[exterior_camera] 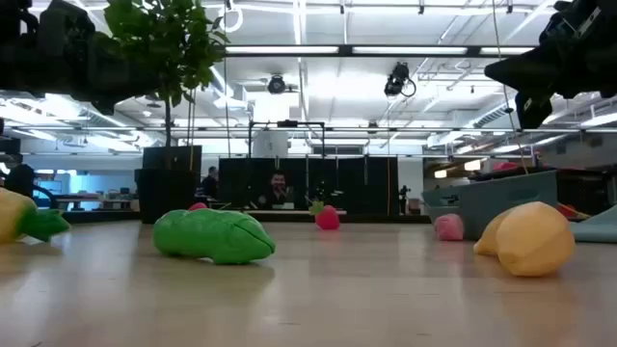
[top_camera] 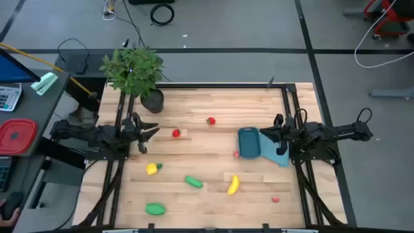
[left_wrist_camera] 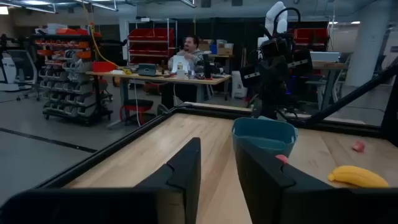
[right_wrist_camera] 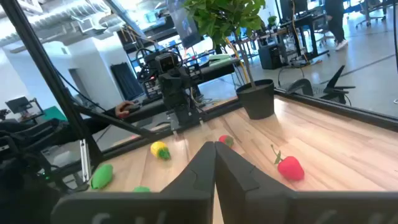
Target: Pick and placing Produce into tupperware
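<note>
Banana (top_camera: 233,185) at six o'clock of the tub (top_camera: 249,142) looks light, slick (pinch mid-curve); left end effector (top_camera: 147,131) slightly parted, right end effector (top_camera: 262,134) pressed together.

Grey floor (top_camera: 259,26) surrounds the wooden table (top_camera: 207,149); red-binned shelving (left_wrist_camera: 65,68), cluttered desk (left_wrist_camera: 155,76) and ceiling lights (exterior_camera: 299,58) beyond.
</note>
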